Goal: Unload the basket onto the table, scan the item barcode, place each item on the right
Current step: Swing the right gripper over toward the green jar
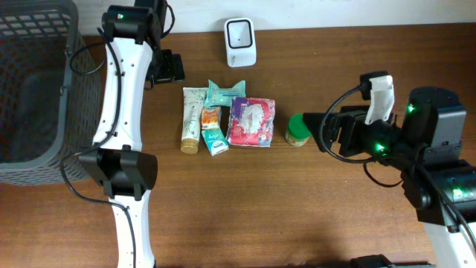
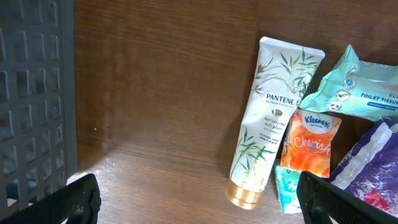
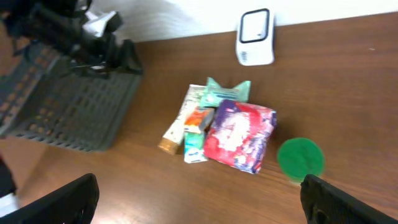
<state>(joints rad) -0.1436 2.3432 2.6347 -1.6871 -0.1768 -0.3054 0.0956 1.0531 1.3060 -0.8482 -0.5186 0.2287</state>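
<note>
The left gripper [image 2: 199, 202] and right gripper [image 3: 199, 200] stood spread wide and empty above the tabletop [image 1: 335, 216]; the Pantene tube [image 2: 270, 118] lay mid-table, the barcode scanner [image 3: 255, 36] at its far edge

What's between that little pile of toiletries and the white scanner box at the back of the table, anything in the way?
Nothing visible does. Only bare table lies between the scanner and the teal tissue pack, the item in the pile nearest to it. The other items lie beside or in front of that pack, farther from the scanner.
</note>
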